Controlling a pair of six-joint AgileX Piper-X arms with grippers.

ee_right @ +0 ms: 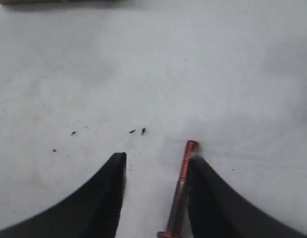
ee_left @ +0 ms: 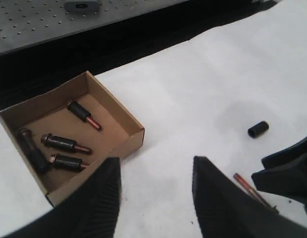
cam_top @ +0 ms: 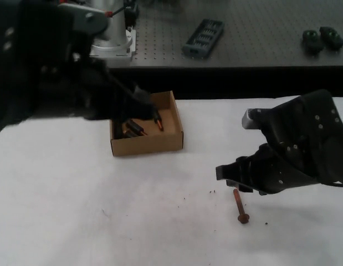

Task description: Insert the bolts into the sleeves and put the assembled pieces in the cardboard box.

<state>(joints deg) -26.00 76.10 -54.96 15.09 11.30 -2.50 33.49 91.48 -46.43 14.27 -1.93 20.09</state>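
Now: cardboard box [ee_left: 118, 111] holds four bolt+sleeve assys [ee_left: 66, 144]. L gripper [ee_left: 155, 198] open, empty, near box. R gripper [ee_right: 155, 191] open, bolt [ee_right: 182, 193] btwn its jaws on white cloth [ee_right: 143, 59].

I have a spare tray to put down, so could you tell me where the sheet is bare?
Bare sheet lies on the near side of the box, across to the bolt, and between box and right claw. It is crowded around the bolt under that claw, and at the box, where the left claw hangs.
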